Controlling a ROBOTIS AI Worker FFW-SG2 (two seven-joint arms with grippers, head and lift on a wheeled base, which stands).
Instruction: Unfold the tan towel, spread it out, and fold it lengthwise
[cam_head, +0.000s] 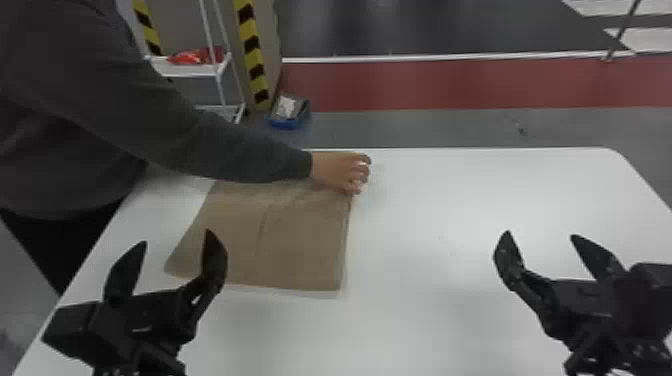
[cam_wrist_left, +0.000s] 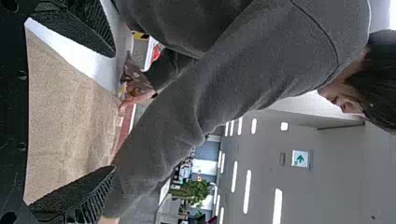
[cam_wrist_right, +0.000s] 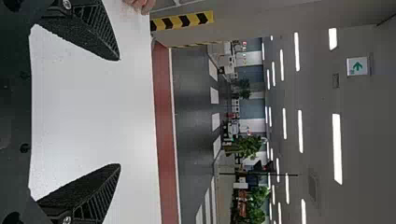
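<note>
Tan cloth towel (cam_head: 295, 240), folded flat, is lying on the smooth white table (cam_head: 425, 225), near and beyond the left black two-fingered gripper (cam_head: 177, 237), whose fingers are standing apart, empty. A person's bare hand (cam_head: 340, 171) is reaching over the towel's far right corner. The right black two-fingered gripper (cam_head: 540, 234) is spreading its empty fingers well apart from the towel.

Green arrow (cam_wrist_right: 357, 66) showed on white overhead sign (cam_wrist_right: 350, 73), beyond table's (cam_head: 475, 152) far edge. Black-and-yellow warning stripes (cam_head: 252, 50) ran up pillar (cam_head: 268, 37), also past far edge.
</note>
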